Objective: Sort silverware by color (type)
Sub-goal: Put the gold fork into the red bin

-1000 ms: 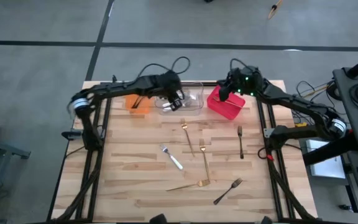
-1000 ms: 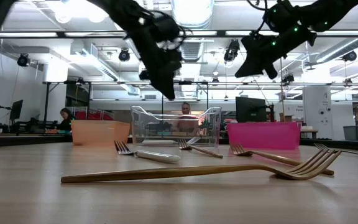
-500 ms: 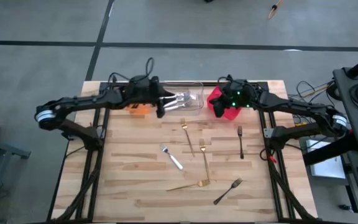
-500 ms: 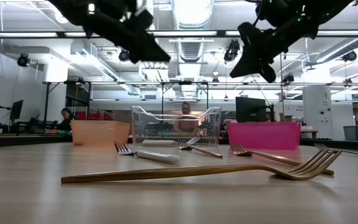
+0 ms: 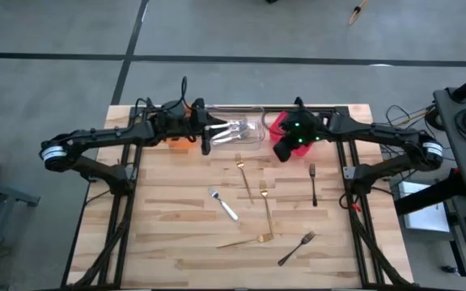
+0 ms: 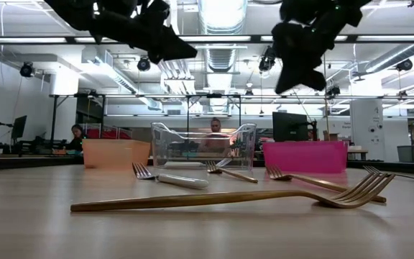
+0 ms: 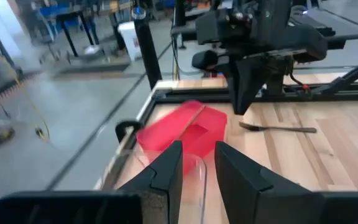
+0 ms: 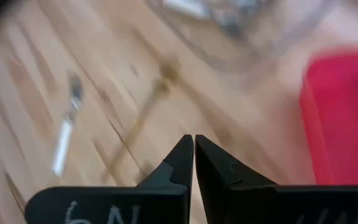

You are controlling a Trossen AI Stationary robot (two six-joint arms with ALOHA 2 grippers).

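Forks lie flat on the wooden surface: gold fork, silver fork, black fork. Thin, stiff and slippery, they are best pinched mid-handle. Left gripper jaws are slightly spread and empty; right gripper jaws are pressed together.

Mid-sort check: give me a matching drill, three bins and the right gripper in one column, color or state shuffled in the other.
Column A:
1. bin under the left arm
2. middle bin
3. bin by the right arm
4. right gripper

Column B:
a. red
b. shut and empty
c. orange
d. clear, with silver utensils in it

Pairs: 1-c, 2-d, 3-a, 4-b
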